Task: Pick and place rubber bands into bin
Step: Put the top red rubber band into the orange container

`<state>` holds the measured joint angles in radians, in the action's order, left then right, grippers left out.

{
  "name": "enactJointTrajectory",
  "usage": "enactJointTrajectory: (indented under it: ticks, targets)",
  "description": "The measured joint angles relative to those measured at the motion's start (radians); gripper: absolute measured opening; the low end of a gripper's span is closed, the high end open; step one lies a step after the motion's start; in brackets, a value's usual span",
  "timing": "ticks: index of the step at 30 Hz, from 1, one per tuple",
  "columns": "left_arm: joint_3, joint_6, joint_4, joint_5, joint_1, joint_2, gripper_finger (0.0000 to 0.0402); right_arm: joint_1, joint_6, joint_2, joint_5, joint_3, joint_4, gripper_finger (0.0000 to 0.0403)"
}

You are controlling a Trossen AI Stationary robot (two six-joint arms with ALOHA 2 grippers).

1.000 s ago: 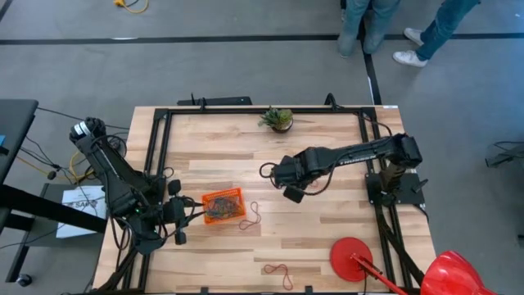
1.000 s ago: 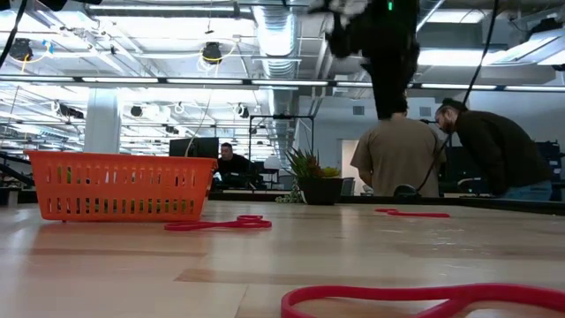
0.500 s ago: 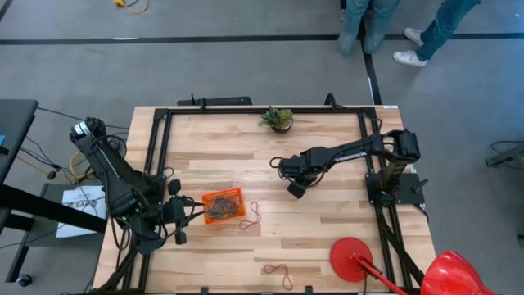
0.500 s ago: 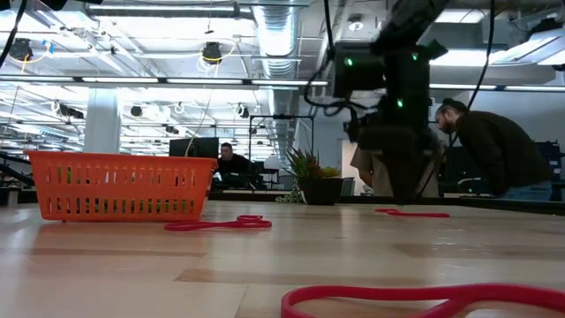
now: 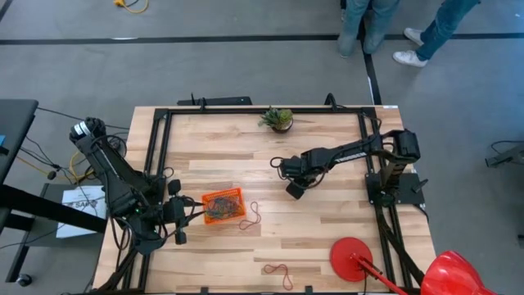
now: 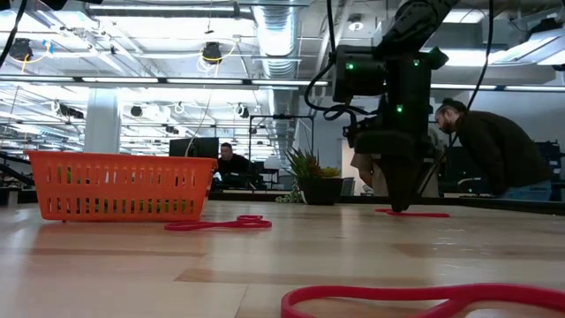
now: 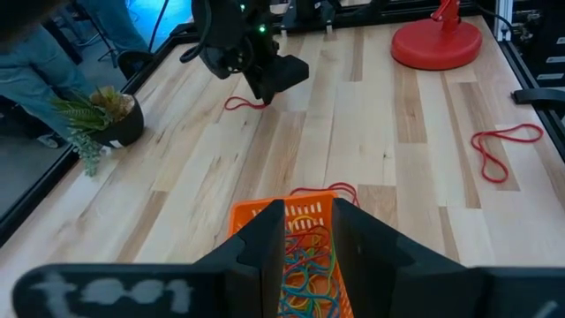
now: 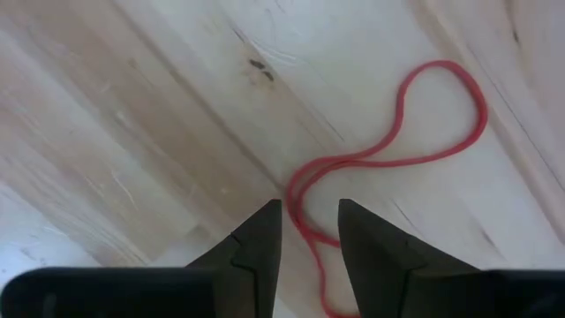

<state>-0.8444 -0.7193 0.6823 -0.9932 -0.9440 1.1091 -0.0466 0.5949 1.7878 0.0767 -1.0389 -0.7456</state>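
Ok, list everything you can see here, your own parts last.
table: one, light wood.
bin: one, orange, left of centre.
rubber bands in the bin: many, mixed colours.
loose rubber bands: three, red; beside the bin, near the front edge, under the right gripper.
potted plant: one, green, far edge.
disc: one, red, front right corner.
people: at least two, beyond the table.
left gripper: open, at the bin.
right gripper: open, straddling a red band.
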Motion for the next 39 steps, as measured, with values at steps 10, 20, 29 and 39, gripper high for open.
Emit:
enactJointTrajectory:
  ticks: [10,20,29,39]
  targets:
    - [0.000,0.002,0.000,-0.002,0.000,0.000,0.0086,0.000,0.008,-0.007,0.000,0.071,0.139,0.0107]
    - [0.000,0.002,0.000,-0.011,0.000,0.000,0.0086,0.014,0.078,-0.010,0.045,0.118,0.190,0.0064]
    - [0.000,0.006,0.000,-0.020,0.000,0.000,0.0086,0.080,0.068,0.006,0.127,0.017,0.275,0.0011]
    - [0.000,0.026,0.000,-0.066,0.001,0.000,0.0086,0.246,-0.266,0.000,0.214,-0.287,0.610,0.0002]
